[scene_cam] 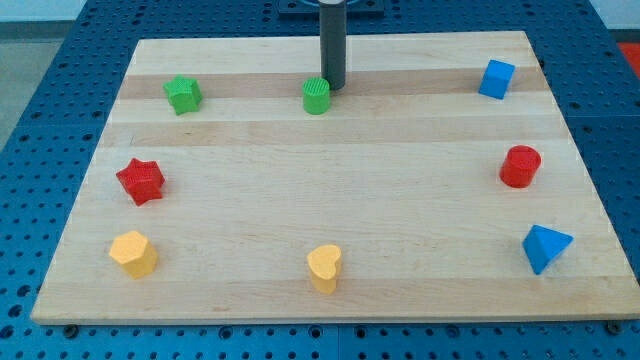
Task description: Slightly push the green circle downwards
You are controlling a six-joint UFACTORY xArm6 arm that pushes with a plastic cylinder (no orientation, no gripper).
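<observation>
While the green circle (316,96) sits near the top edge of the wooden board (330,230), my tip (333,86) is seen just above and to the right of it, touching or nearly so. No fingers are carried by the rod, so nothing is grasped. Left of the circle a green star (183,94) is placed; far to its right, a blue cube (496,79). Directly below the circle, near the bottom edge, a yellow heart (324,267) is found.

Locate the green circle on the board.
The green circle sits near the view's top centre, just lower-left of my tip, with the green star to its left.
</observation>
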